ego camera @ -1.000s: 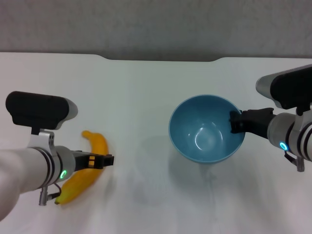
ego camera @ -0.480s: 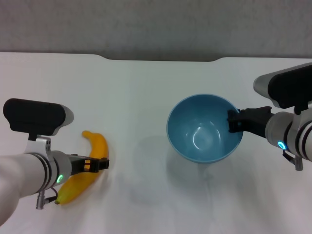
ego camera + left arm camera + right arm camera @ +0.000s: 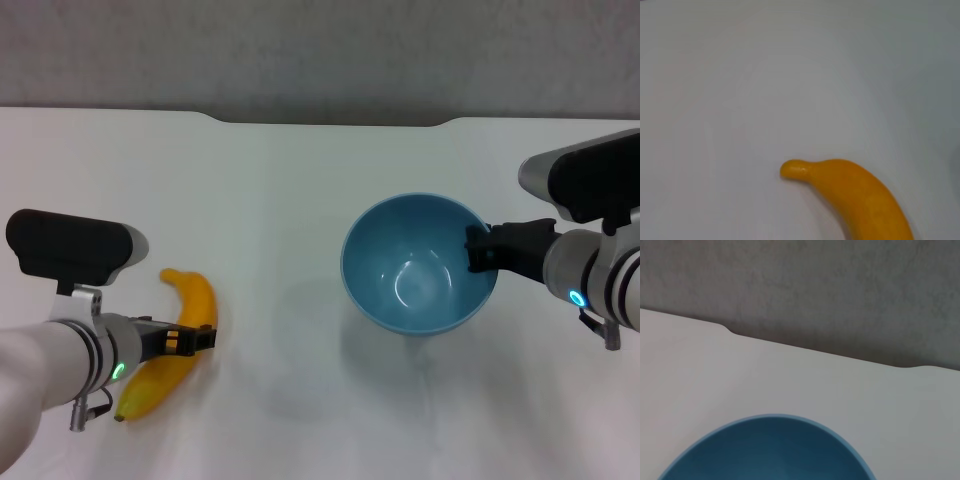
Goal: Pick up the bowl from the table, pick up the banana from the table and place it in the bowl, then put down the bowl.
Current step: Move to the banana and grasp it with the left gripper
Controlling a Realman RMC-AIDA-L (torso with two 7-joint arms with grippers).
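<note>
Head view: right gripper (image 3: 478, 250) clamps bowl (image 3: 420, 265) rim; left gripper (image 3: 203, 338), aperture unclear, over banana (image 3: 175, 343).

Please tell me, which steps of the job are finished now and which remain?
Bowl step in hand: right gripper grips the glossy light-blue bowl by its rim. The curved yellow banana lies on the white table, left gripper at it. Bowl empty; placing, setting down remain.

banana (image 3: 185, 335) middle hidden by left gripper (image 3: 205, 338) | bowl (image 3: 767, 450) cut off (right wrist view)
</note>
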